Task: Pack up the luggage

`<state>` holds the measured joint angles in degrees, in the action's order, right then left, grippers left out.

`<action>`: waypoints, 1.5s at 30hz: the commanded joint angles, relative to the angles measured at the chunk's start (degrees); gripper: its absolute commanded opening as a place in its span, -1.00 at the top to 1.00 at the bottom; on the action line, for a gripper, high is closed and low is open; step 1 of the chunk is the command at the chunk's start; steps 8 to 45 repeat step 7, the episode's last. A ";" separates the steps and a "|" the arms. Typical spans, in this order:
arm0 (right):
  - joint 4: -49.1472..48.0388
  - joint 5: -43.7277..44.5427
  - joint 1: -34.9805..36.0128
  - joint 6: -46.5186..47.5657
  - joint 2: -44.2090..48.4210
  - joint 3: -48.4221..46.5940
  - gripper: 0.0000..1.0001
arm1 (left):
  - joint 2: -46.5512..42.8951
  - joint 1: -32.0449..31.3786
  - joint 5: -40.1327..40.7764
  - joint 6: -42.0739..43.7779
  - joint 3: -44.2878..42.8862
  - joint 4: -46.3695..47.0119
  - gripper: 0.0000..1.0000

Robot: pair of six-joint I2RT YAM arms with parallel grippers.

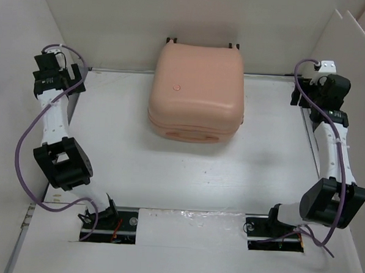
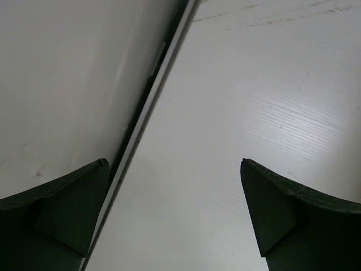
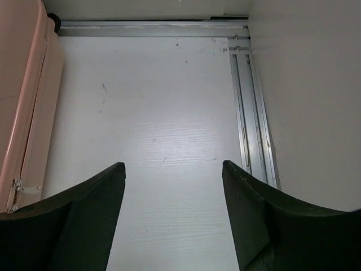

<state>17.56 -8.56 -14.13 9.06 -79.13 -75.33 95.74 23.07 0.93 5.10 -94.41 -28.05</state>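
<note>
luggage (image 1: 196, 91) shut, flat on desk (image 1: 168, 172) | no loose items seen | left jaws apart, empty | right jaws apart, empty | progress: finished or unstarted, unclear

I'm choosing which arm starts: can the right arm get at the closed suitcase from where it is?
Probably yes: only bare table lies between the open right gripper and the luggage, with nothing in the way.

Bright, even, diffuse light falls from above. The white table (image 1: 186, 179) carries only soft, faint shadows beside the luggage (image 1: 196, 91) and a glossy sheen along its near edge. In the wrist views the left hand (image 2: 175, 164) and right hand (image 3: 174, 165) show as dark, underexposed, slightly soft shapes.
</note>
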 commanded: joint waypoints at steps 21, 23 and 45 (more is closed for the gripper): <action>-3.31 -3.48 0.42 1.66 8.97 6.32 -0.43 | -5.22 -0.92 -4.71 0.17 4.24 -0.51 -1.00; -3.31 -3.48 0.42 1.66 8.97 6.32 -0.43 | -5.22 -0.92 -4.71 0.17 4.24 -0.51 -1.00; -3.31 -3.48 0.42 1.66 8.97 6.32 -0.43 | -5.22 -0.92 -4.71 0.17 4.24 -0.51 -1.00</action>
